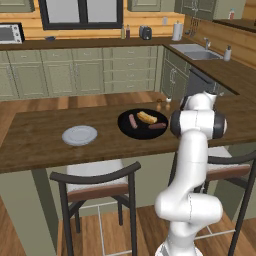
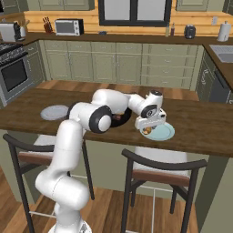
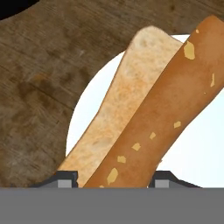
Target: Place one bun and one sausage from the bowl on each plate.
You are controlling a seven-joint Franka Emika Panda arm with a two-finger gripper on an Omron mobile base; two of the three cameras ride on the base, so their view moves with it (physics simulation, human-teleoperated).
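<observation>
Buns and sausages are seen in two places. In the left base view, the black bowl (image 1: 142,124) sits on the wooden counter (image 1: 45,140) and holds one bun (image 1: 146,117) between two sausages, one (image 1: 132,121) toward its left side and the other (image 1: 157,126) toward its right. The pale grey-white plate (image 1: 79,135) lies on the same counter, well apart to the left of the bowl.

In the right base view, the light teal plate (image 2: 163,132) is found on the counter just to the right of the bowl, and the gripper (image 2: 147,131) is lowered over its left part. The white arm (image 2: 68,150) is raised from the base at lower left, is bent sharply at the dark elbow joint, and is stretched roughly level across the counter over the bowl; at the wrist the hand is turned downward toward the teal plate.

In the hand view, a second bun (image 3: 148,131) is seen lengthwise between the two dark fingertips (image 3: 64,178), its brown crust to the right and its pale cut side to the left, with the plate's pale surface (image 3: 197,148) beneath it. The jaws are partly closed and set against the bun's two sides, so the bun is gripped. Whether the bun touches the plate cannot be told.
</observation>
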